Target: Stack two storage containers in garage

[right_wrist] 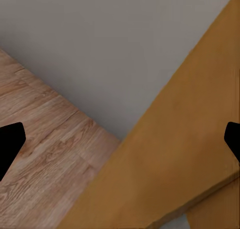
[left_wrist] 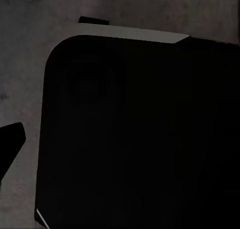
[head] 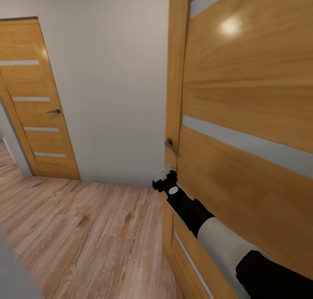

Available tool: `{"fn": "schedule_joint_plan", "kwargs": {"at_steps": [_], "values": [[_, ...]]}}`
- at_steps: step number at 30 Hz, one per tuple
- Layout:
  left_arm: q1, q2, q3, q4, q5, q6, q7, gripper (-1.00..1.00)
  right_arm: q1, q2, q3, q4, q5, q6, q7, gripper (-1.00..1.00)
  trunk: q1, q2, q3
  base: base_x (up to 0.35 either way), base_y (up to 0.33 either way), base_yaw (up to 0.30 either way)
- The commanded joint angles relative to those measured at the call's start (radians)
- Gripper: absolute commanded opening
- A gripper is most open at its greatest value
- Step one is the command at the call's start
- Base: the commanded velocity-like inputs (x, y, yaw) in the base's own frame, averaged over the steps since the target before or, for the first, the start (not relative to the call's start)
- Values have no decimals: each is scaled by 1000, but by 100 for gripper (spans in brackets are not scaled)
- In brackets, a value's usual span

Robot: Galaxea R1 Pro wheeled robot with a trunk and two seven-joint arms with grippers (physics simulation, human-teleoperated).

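Observation:
The two storage containers are out of view. My right gripper point(head: 166, 173) reaches out on its black-and-white arm to the edge of a wooden door point(head: 243, 116), just below its metal handle point(head: 171, 146). In the right wrist view its fingertips point(right_wrist: 10, 144) sit far apart at the frame's sides, open, with nothing between them; beyond lie the door point(right_wrist: 165, 164), a white wall point(right_wrist: 110, 49) and wood plank floor point(right_wrist: 45, 164). One fingertip point(left_wrist: 10, 144) of my left gripper shows at the frame's side, over a large black rounded body point(left_wrist: 140, 139) on a dim grey surface.
A second wooden door point(head: 39, 103) with glazed strips and a handle point(head: 54, 111) stands shut at the far left. A white wall point(head: 113, 94) runs between the two doors. Light wood plank floor point(head: 87, 229) spreads to the left of my right arm.

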Motion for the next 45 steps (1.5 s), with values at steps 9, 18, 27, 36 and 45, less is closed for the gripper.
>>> {"fn": "schedule_joint_plan", "kwargs": {"at_steps": [9,18,27,36,45], "values": [[-1,0,2,1,6,-3,0,100,-1,0,-12,4,7,-1,-8,100,1,0,-1,114,0,0],[-1,0,2,1,6,-4,0,100,-1,-7,-199,100,18,-36,-10,100,1,0,-1,3,0,0],[-1,0,2,1,6,-4,0,100,-1,-74,-227,117,24,-41,-12,100,1,0,-1,0,0,0],[-1,0,2,1,6,-5,0,100,-3,-150,-228,205,25,-45,-40,100,1,0,-1,0,0,0],[-1,0,2,1,6,-4,0,100,-10,-239,-229,239,25,-55,-45,100,1,0,-1,0,0,0]]}}
